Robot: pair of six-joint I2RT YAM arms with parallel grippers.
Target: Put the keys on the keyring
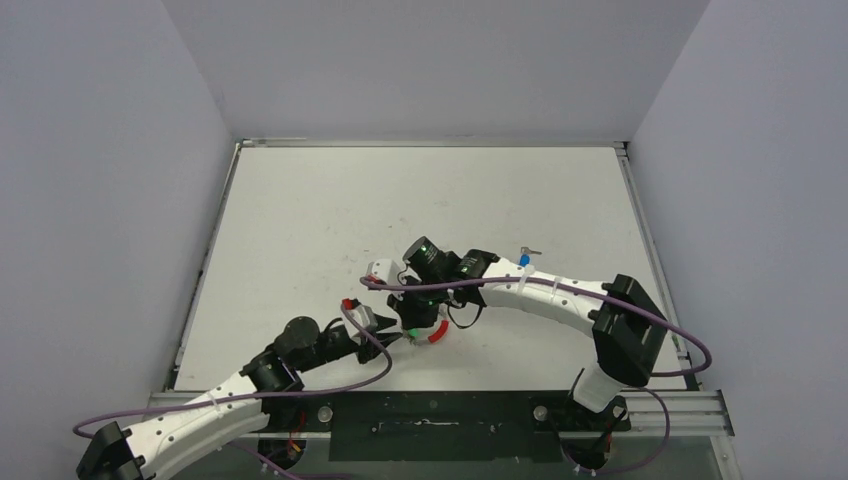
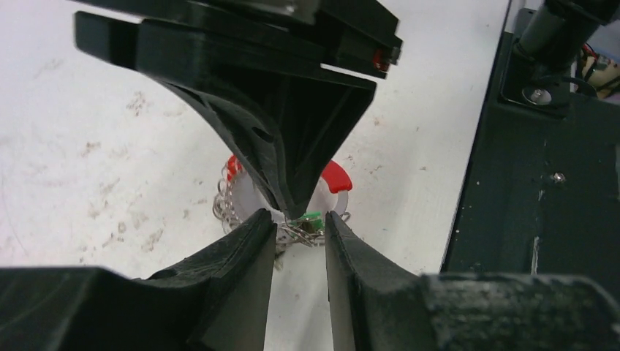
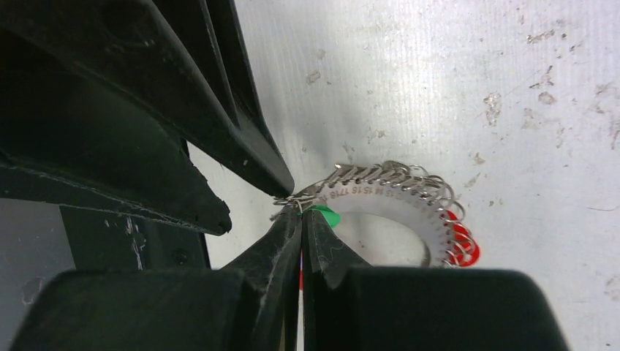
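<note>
White worktop, scuffed with grey-brown marks. Plain pale walls on three sides, a metal rail along the far edge and a black base plate at the near edge. Purple cables loop off both arms.

Both arms meet near the worktop's centre, towards the near side. The keyring is held up there, with its silvery coil around a white numbered disc. Its red section is on the side away from the tools.

Right tool: fingers pressed together, tips pinching the coil wire at the keyring's edge as far as we can see. The green key has only its head showing, just beside that tip. The fingers hide the blade, so we cannot tell if it is threaded on.

Left tool: fingers spread, tips either side of the green head and the coil end, right up against the right tool's tip. We see no clamping.

The blue key lies on the worktop just beside the right forearm, well apart from the keyring.

Obstructions: from above, the right wrist covers most of the keyring, leaving only red and green specks showing. In the left wrist view the opposite tool blocks the contact point. There is a small red bit by the left wrist, too small to identify.
</note>
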